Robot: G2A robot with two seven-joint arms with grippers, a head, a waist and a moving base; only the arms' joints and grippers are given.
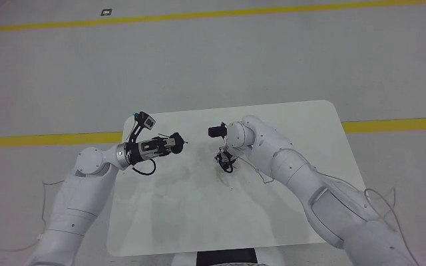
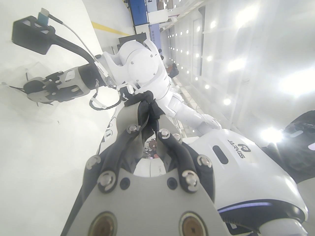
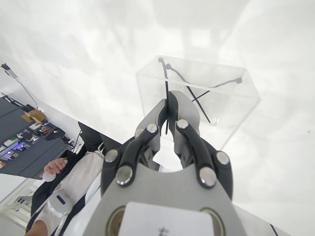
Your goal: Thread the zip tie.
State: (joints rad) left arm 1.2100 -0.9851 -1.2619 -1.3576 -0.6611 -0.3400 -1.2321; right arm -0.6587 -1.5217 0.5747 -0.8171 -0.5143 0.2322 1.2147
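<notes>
The right tool is hanging directly over the clear box, its fingers pressed fully together on a thin black zip tie. The strip is running straight between the pads, with its short end sticking out behind the fingertips. Its long end is reaching toward the box's rim, where a tie head is sitting at a corner (whether that head belongs to this strip I cannot tell). Spare ties are lying across the box beside it. The box is standing near the middle of the worktop.

The left tool is hovering well apart from the box and pointing toward it. Its fingers are closed tight. Something black is bunching at their tips, and I cannot tell whether that is a held piece or the pads' own covering.

Judging from this, the step in hand is lifting one tie free of the box. Doing it well is looking like a matter of drawing slowly straight up from the box, so the strip is not dragging the spare ties or tipping the light box. The pinch is sitting on a narrow, slippery strip, so twisting between the pads is the risk. Holding its flat side against the pads is likely making the later line-up with the head's small slot easier.
</notes>
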